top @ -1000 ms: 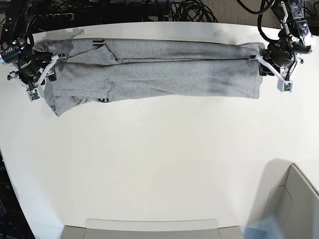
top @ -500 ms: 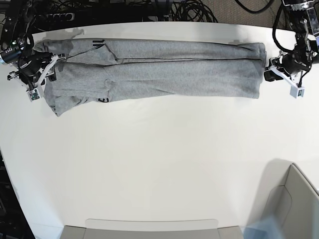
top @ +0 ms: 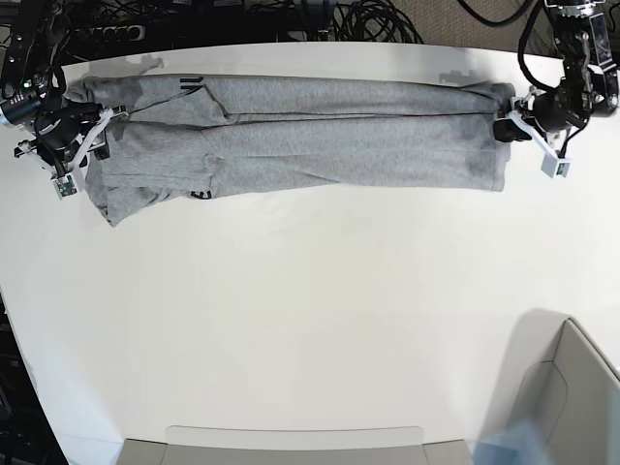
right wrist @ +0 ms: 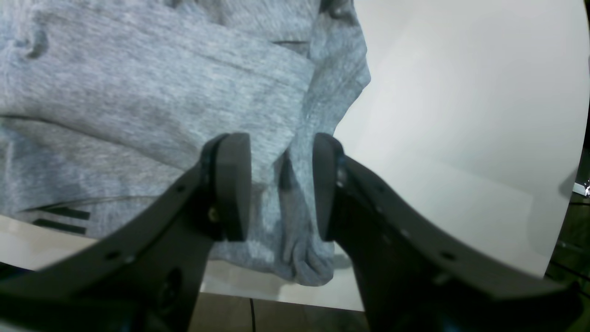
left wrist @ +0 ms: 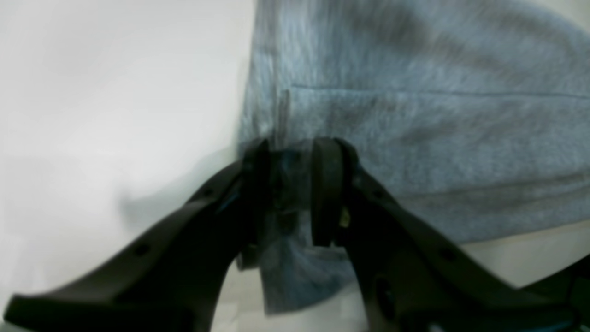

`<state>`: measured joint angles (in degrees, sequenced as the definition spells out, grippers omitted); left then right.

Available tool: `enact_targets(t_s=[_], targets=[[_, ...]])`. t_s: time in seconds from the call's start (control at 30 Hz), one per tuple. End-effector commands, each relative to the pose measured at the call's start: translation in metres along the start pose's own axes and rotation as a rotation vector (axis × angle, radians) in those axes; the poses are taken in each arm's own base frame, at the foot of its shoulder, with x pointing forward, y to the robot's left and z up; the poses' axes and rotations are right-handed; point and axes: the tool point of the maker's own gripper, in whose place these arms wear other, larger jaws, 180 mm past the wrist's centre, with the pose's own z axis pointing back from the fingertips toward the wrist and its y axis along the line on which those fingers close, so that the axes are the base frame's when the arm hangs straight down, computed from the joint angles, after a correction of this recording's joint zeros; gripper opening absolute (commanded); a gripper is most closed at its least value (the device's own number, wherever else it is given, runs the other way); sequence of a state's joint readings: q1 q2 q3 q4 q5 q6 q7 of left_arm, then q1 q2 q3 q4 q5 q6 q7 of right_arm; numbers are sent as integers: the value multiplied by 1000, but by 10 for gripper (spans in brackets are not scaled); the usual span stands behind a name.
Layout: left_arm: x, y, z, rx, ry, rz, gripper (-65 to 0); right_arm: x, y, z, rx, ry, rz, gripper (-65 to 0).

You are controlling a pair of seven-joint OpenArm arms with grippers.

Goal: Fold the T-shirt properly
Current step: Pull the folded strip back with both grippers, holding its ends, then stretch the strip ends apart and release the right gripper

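Heather-grey cotton T-shirt (top: 310, 134) is lying folded into a long horizontal band along the far edge of the white table (top: 310, 320), with dark lettering peeking out near its left end in the base view. The left gripper (left wrist: 288, 184) is hovering above the cloth's edge with parted jaws, nothing between them. The right gripper (right wrist: 281, 184) is likewise standing wide, the cloth lying well below its black pads (right wrist: 233, 184).

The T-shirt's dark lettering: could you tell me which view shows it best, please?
The right wrist view: dark bars of print sit on the T-shirt at lower left. The base view gives only small dark marks; the left wrist view shows plain grey cloth.
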<state>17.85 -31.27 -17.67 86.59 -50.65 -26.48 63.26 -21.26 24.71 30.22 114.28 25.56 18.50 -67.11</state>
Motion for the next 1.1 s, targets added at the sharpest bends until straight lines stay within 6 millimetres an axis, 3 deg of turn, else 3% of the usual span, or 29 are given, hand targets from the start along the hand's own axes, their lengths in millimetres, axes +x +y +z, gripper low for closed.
enact_targets(t_s=[0.0,0.47,0.53,0.57,0.63,0.7,0.8,0.97,1.07], targets=[[5,1,0,-1,-13,-14,-482,9,-5,5,-14,-30,24,-425],[-36,-39,-32,-102,113,-73,-484,9,-6,4,-14,-31,23,-425],[-43,-46,-36,-118,137,-85,-514,10,-6,5,-15,-30,24,-425],[-47,-45,-38,-120,149,-82,-560,10,-6,5,-15,-32,24,-425],[-53,-36,-41,-101,169,-56,-650,10,-6,5,-15,-33,24,-425],[-68,-13,-47,-45,215,-22,-650,14,-7,5,-18,-42,24,-425],[-66,4,-52,-19,196,-68,-650,14,-9,5,-23,-43,23,-425],[-32,53,-19,70,59,28,-650,15,-12,6,-30,-43,33,-425],[-22,67,-7,103,19,57,-650,15,-12,6,-30,-43,33,-425]])
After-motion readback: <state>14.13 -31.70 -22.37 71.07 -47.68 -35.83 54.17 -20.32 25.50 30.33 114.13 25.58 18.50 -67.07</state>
